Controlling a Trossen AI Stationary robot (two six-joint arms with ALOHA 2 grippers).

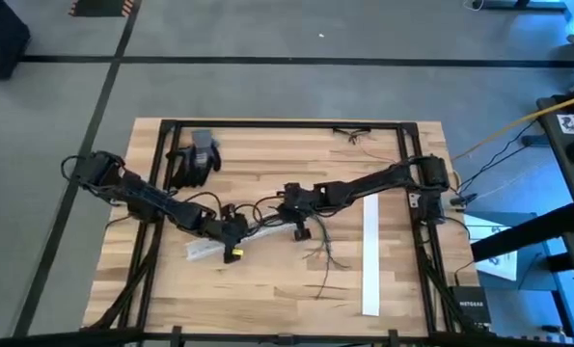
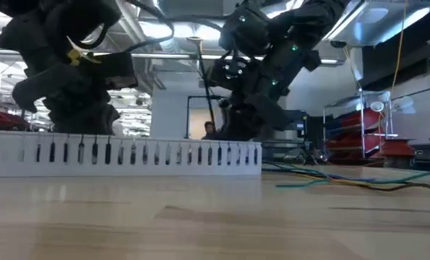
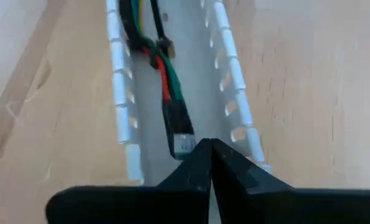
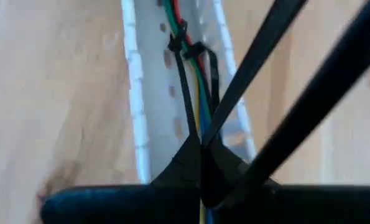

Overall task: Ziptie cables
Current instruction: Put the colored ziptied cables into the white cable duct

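A white slotted duct (image 1: 209, 249) lies on the table between my arms, also low view (image 2: 128, 155). A bunch of black, red, green and yellow cables (image 3: 166, 81) runs inside it and ends in a small connector (image 3: 183, 143). A black zip tie (image 4: 183, 46) loops round the cables (image 4: 200, 93) in the duct. My left gripper (image 3: 208, 152) is shut over the duct beside the connector; whether it touches it, I cannot tell. My right gripper (image 4: 200, 152) is shut on the zip tie. More loose cables (image 1: 325, 255) lie on the table by the right gripper (image 1: 301, 229). My right gripper pinches the zip tie's strap (image 4: 191, 124) between its two fingertips, a short way from the loop round the cables. The fingers come from above, slanting down over the duct. A free length of strap (image 4: 253, 62) sticks up past the fingers.
A second white strip (image 1: 371, 255) lies toward the table's right edge. A dark glove (image 1: 195, 159) rests at the far left. Small wires (image 1: 354, 135) lie at the far edge. Loose green and yellow wires (image 2: 345, 177) trail across the table on the right in the low view.
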